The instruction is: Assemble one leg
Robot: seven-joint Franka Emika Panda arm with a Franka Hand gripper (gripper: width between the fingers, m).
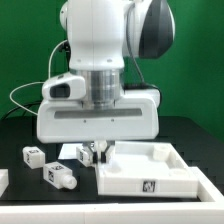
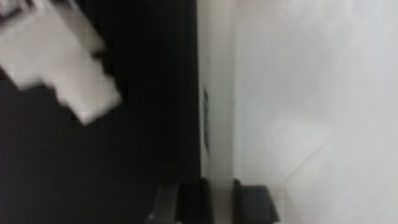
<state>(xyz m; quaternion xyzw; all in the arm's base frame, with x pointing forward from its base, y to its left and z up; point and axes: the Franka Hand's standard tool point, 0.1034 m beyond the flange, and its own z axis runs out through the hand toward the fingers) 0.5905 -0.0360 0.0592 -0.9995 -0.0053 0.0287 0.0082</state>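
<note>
Several small white tagged legs lie on the black table in the exterior view: one (image 1: 32, 154) at the left, one (image 1: 60, 176) nearer the front, and one (image 1: 87, 154) close beside my gripper. My gripper (image 1: 101, 151) is down at the left rim of the large flat white panel (image 1: 150, 172). In the wrist view my gripper (image 2: 217, 192) has a dark finger on each side of a narrow white strip, the panel's rim (image 2: 217, 140). It looks shut on that rim. A blurred white shape (image 2: 57, 55) lies apart on the table; I cannot tell what it is.
The panel fills the front right of the table in the exterior view. A green wall stands behind. A white edge (image 1: 3, 180) shows at the exterior view's far left. The arm's white body hides the table's rear middle.
</note>
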